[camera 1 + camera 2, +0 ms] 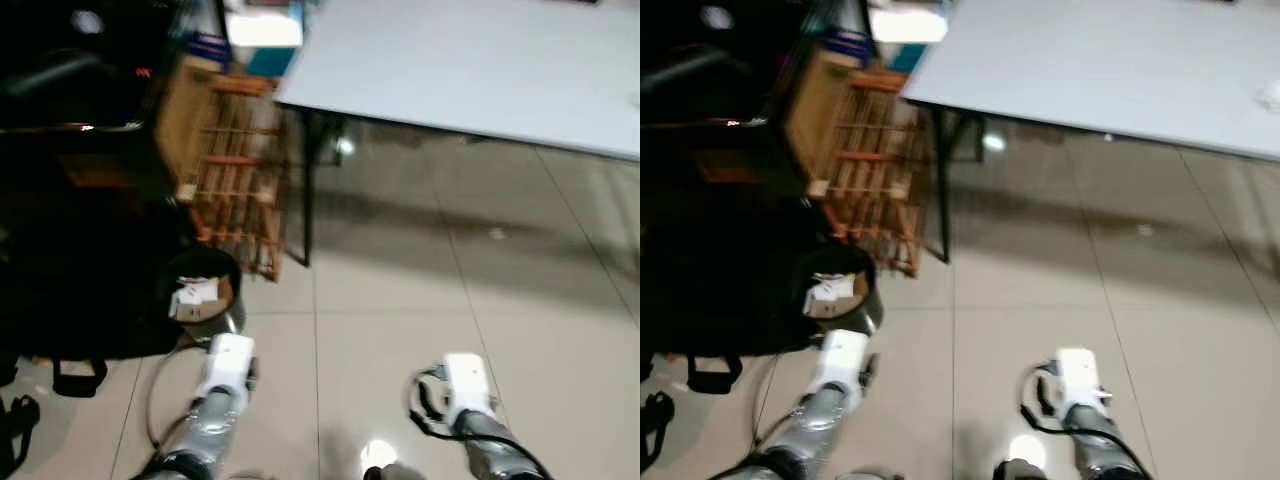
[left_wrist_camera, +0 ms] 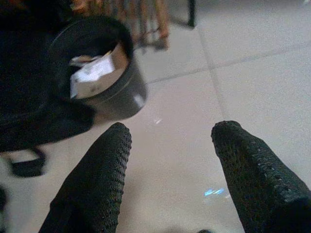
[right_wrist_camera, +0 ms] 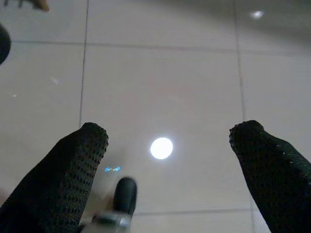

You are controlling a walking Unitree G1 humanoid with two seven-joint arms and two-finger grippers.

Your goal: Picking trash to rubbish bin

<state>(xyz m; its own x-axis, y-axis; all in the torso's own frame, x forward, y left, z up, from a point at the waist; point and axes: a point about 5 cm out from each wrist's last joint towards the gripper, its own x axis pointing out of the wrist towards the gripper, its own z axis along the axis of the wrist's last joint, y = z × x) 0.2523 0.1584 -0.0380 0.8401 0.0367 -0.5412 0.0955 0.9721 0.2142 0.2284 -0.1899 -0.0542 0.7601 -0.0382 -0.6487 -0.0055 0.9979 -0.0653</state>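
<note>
A black round rubbish bin [image 1: 206,293] stands on the tiled floor at my left, holding white paper and a piece of cardboard. In the left wrist view the rubbish bin [image 2: 114,92] lies just beyond my left gripper [image 2: 172,130], which is open with only bare floor between its fingers. My right gripper [image 3: 171,131] is open too and hangs over bare tiles with nothing in it. Both silver arms reach forward low in the eye views, the left arm [image 1: 223,375] close beside the bin and the right arm [image 1: 466,388] further right.
A white table [image 1: 480,60] with a black leg [image 1: 305,190] stands ahead. A wooden rack [image 1: 235,170] leans left of that leg, behind the bin. A black bag [image 1: 80,260] with straps fills the left side. Tiled floor [image 1: 420,320] stretches under and before the table.
</note>
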